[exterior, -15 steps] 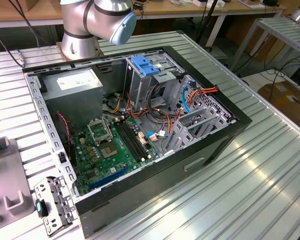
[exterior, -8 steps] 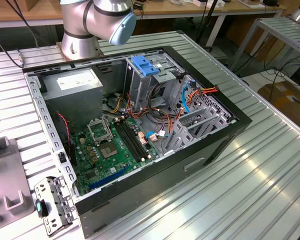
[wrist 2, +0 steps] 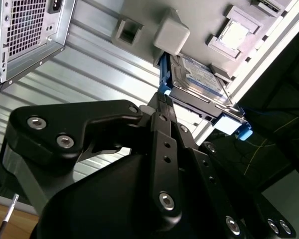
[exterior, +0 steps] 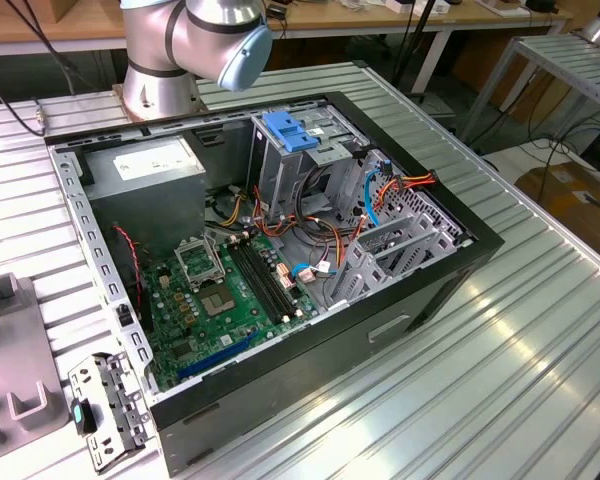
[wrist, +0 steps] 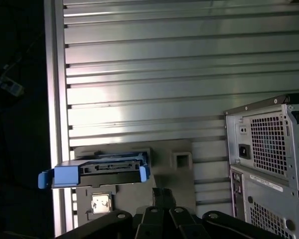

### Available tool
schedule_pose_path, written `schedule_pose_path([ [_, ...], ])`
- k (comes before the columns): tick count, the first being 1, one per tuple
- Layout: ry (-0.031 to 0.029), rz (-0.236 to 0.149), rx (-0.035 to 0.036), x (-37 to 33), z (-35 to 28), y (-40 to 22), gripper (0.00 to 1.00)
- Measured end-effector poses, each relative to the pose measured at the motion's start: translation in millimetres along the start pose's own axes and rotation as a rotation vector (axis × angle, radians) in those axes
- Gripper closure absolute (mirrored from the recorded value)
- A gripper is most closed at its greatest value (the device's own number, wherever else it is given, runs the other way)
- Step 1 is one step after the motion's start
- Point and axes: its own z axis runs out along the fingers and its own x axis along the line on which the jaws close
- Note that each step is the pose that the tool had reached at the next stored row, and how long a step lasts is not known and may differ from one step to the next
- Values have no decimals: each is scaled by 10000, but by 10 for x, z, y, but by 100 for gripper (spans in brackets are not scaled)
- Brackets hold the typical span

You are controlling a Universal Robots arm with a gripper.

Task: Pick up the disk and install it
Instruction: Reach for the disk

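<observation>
The disk (wrist 2: 199, 79) is a flat dark drive in a bright blue carrier with a blue tab at one end. It lies over a grey fixture (wrist 2: 139, 25) at the edge of the ribbed metal table. The same disk (wrist: 102, 168) is seen end-on in the first wrist view, its blue tab reaching past the table edge. My black gripper (wrist 2: 164, 97) is well above the disk, not touching the blue carrier. Its tip (wrist: 162, 193) sits still high above the disk.
An open computer case (exterior: 280, 250) lies on the table with its motherboard, cables and a grey drive cage topped by a blue latch plate (exterior: 288, 130). Its rear panel (wrist: 269, 164) stands beside the fixture. A small square chip (wrist: 101, 203) rests on the fixture. The arm's base (exterior: 165, 60) stands behind the case.
</observation>
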Motion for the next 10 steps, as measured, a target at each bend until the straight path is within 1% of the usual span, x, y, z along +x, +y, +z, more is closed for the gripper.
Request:
schedule_pose_path([
  [7,0,0,0,107,-2,2,89],
  [9,1,-1,0,144,-3,4,89],
  [10,0,0,0,173,-3,8,89],
])
